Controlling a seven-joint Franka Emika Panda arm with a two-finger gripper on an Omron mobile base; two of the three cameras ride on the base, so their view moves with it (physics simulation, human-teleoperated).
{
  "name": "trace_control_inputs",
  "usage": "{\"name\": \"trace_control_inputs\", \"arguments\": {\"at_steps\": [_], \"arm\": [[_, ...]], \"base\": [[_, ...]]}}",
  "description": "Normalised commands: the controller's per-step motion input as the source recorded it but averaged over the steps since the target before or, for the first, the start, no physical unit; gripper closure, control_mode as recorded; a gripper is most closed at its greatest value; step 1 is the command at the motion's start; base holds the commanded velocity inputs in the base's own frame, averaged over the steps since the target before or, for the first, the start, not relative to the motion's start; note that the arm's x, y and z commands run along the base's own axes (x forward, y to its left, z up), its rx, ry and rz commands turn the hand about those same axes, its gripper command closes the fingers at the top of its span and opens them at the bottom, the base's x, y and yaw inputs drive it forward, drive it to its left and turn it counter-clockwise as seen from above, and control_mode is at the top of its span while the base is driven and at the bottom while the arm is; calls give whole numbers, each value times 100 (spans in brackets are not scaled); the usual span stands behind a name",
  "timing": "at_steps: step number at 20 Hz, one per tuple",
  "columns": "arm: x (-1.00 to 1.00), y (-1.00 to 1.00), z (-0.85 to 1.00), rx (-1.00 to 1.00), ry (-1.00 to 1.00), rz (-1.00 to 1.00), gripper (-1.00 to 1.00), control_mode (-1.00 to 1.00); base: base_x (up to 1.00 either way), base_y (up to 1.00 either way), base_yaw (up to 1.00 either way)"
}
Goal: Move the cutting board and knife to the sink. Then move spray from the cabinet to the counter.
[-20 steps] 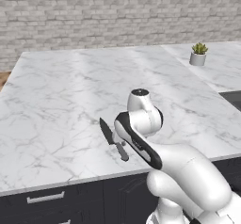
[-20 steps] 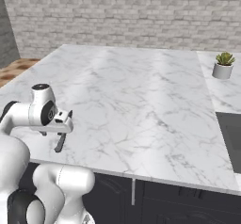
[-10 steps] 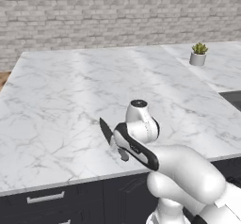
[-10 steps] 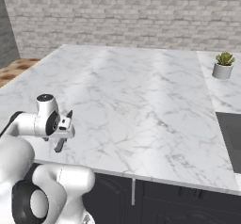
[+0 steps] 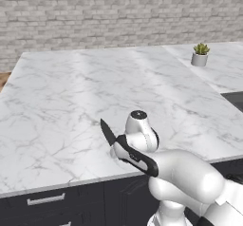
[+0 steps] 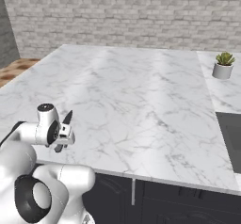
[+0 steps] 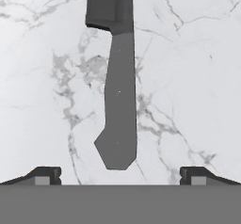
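a kitchen: marble counter (image 5: 71, 92) over dark drawers (image 5: 47, 206), brick wall (image 5: 95, 11), sink (image 6: 231, 133) corner.

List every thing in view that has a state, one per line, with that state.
knife: lying flat on the counter, not gripped, blade toward the back wall
claw: open, fingertips either side of the knife's handle end
counter: bare marble around the knife
potted plant: upright on the far counter
sink: basin edge in view, contents hidden

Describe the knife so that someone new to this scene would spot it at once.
On the large white marble counter, look near the front edge, right by the robot's open hand. The knife lies flat there: slim, dark grey, with a pointed blade, unlike the distant potted plant.
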Motion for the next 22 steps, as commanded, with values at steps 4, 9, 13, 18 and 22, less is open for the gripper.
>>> {"name": "trace_control_inputs", "arguments": {"at_steps": [4,9,13,18,22], "arm": [[0,0,-9,0,0,0,-100,-100],[0,0,-8,0,0,0,-100,-100],[0,0,-15,0,0,0,-100,-100],[4,0,-17,0,0,0,-100,-100],[6,0,-16,0,0,0,-100,-100]], "base": [[0,0,0],[0,0,0],[0,0,0],[0,0,0],[0,0,0]]}}
